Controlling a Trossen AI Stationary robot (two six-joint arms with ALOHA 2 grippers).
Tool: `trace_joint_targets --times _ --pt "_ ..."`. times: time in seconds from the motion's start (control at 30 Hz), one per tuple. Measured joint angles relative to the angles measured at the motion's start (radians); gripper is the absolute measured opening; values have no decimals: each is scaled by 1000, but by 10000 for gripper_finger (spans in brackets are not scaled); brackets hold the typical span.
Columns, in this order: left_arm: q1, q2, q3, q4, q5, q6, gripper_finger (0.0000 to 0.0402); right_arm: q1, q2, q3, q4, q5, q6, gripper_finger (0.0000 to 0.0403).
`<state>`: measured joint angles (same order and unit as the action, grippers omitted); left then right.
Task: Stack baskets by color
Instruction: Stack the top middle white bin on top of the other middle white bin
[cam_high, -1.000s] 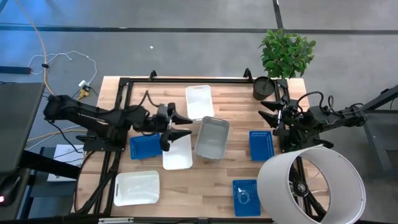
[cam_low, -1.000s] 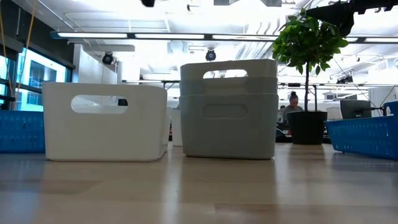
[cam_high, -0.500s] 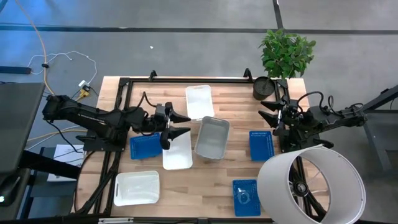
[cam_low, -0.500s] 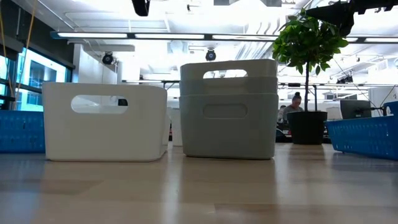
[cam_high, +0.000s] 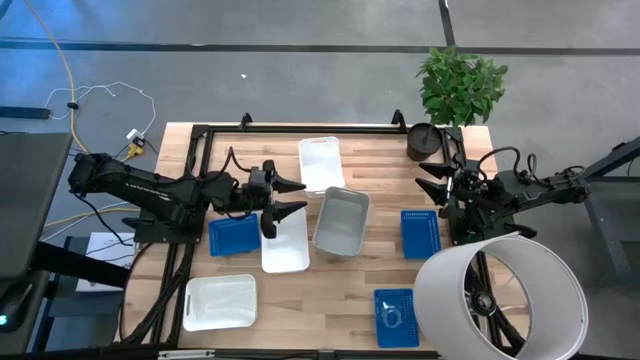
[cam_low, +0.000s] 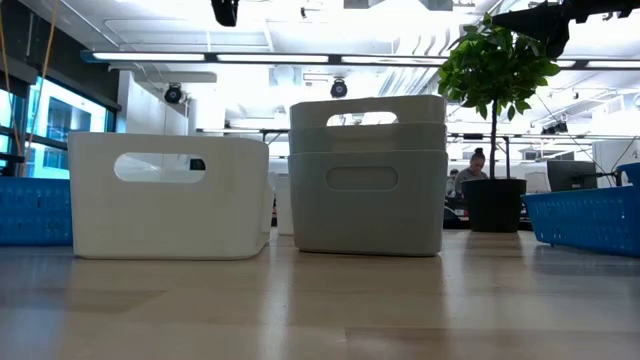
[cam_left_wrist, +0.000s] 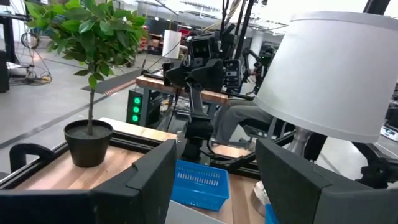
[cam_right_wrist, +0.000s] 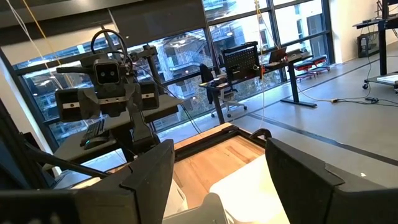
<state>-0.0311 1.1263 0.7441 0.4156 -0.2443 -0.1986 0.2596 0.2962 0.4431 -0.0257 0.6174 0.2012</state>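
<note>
Baskets spread over the counter (cam_high: 380, 260), both hands up and empty.

From the left: a white basket (cam_high: 220, 302) sits at the near left corner, a blue basket (cam_high: 232, 236) beside the left arm, and a second white basket (cam_high: 286, 245) just right of it. The left hand (cam_high: 288, 198) hovers above that basket's far end, fingers apart, holding nothing. A third white basket (cam_high: 321, 162) lies at the far edge. The grey baskets (cam_high: 341, 221) stand nested mid-counter. Two more blue baskets lie rightward, one mid-right (cam_high: 420, 233), one near the front (cam_high: 395, 317). The right hand (cam_high: 432, 180) waits by the potted plant (cam_high: 455, 95), fingers apart and empty.
</note>
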Motion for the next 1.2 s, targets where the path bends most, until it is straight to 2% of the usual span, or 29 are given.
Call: trace_joint_targets --times 0.47,0.83,1.2 --pt "0 0 0 0 -1 -8 207 0 0 0 0 0 1 240" --pt "0 2 0 0 -79 -8 207 0 0 0 0 8 25 240" --pt "-1 2 0 0 -82 34 207 0 0 0 0 8 26 240"
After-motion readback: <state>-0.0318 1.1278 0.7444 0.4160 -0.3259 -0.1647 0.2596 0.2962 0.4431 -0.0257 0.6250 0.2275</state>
